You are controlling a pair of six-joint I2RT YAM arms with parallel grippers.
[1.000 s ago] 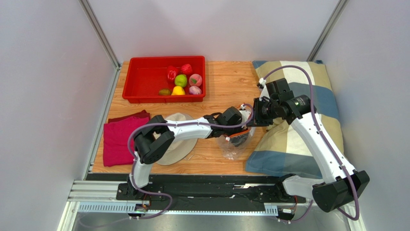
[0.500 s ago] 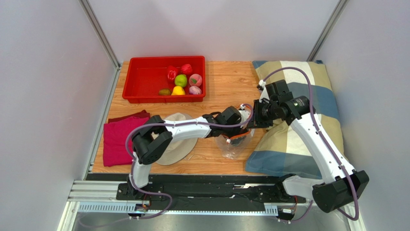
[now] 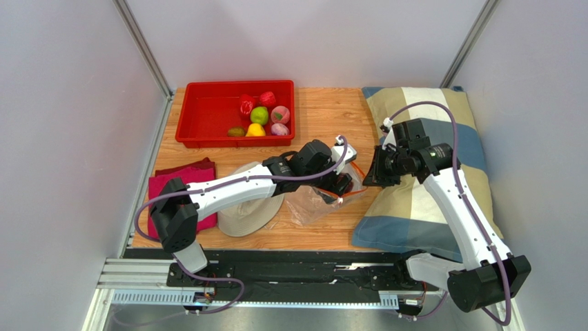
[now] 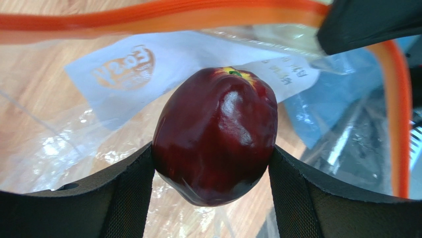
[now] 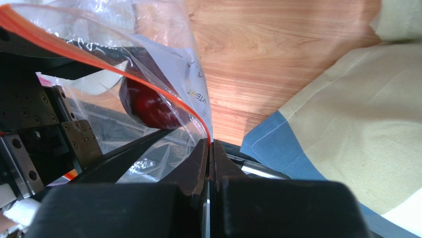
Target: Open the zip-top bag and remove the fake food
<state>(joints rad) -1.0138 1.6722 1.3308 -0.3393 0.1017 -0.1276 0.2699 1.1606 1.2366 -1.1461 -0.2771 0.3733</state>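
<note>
Grips a dark maroon fruit in the left tool, one black finger pressed to each flank, the yellow-green stem end turned away from the wrist. Holds it inside the mouth of the bag: orange strip arching over the top and down the right side, white label with orange print behind, wood grain showing through the clear plastic.

Pinches the bag's rim with the right tool, fingers shut flat together, the end of the strip caught between them, on the side toward the pillow. From the right wrist, shows the fruit as a dark red shape through crinkled plastic, just below the strip.

Finds the bag close to the near edge of the counter, a little right of the middle, between the hat and the pillow, mouth end up at the two tools, the rest trailing onto the wood.

In the red bin at the far left corner: the other toy pieces, red, green, pink, yellow and brownish, bunched at its right end. At the left edge, just beside the hat: a magenta cloth.
</note>
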